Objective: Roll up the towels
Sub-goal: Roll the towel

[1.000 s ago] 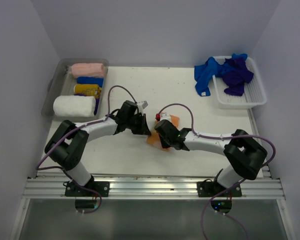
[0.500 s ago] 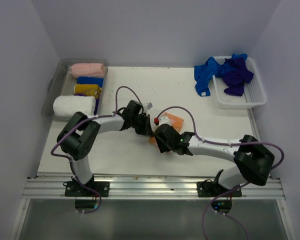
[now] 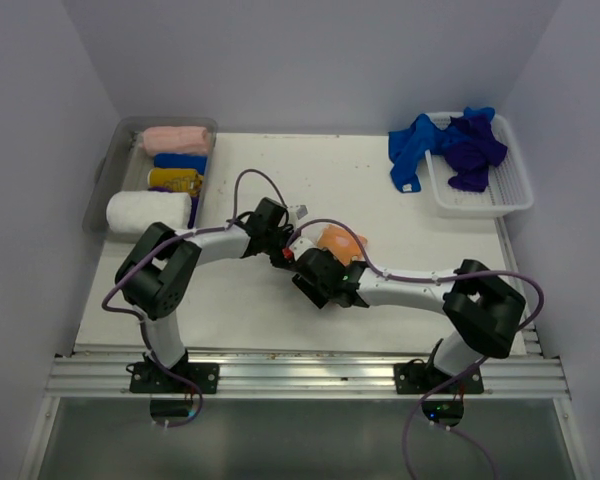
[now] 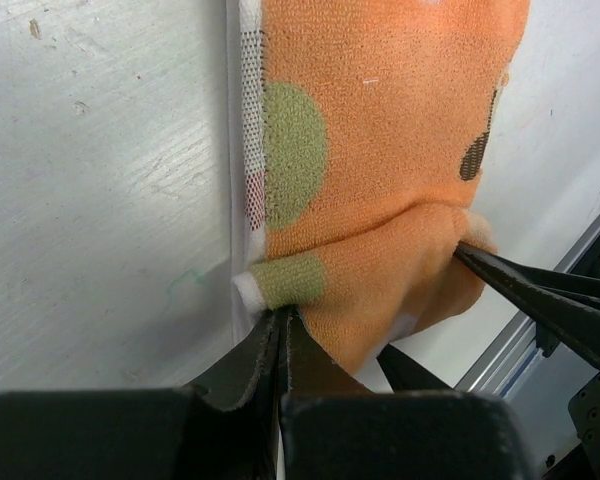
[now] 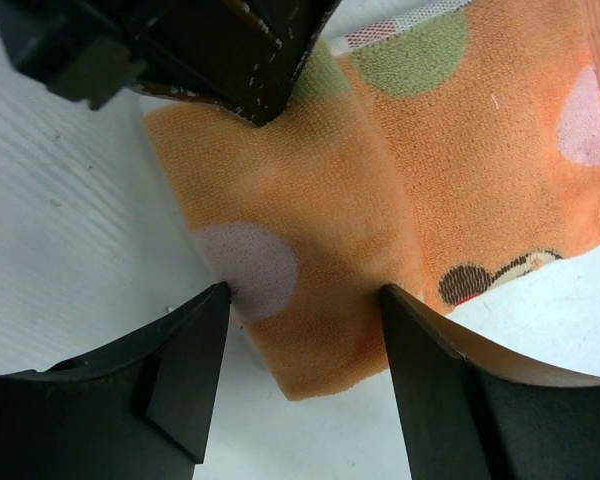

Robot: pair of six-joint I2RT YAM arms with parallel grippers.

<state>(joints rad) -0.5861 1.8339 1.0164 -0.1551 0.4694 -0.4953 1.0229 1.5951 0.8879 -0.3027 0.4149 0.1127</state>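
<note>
Left end effector (image 4: 280,322) first: jaws pressed together, tips right at the near corner of the fold. Whether cloth is nipped between them or only pinned under them, I can't tell. Right end effector (image 5: 302,292) has its jaws well apart, straddling the free end of that same fold at about 4 o'clock from the left tips, touching nothing firmly. Between them lies the orange towel (image 5: 480,130), spotted, flat on the desk (image 3: 380,190) at dead centre, its near edge turned over once. So this looks like the very start of the roll, first tuck made, nothing wound yet. The next move calls for the right jaws to re-grip the fold so both ends turn together toward 12 o'clock, evenly, or the roll goes conical. Compared with a second back, the right jaws were nearly closed and have sprung wide, and their tips have stayed about where they were. Out at 10 o'clock the grey bin (image 3: 105,185) holds finished rolls (image 3: 150,212); at 2 o'clock the white basket (image 3: 510,195) spills blue and purple towels (image 3: 450,150) — all waiting.
</note>
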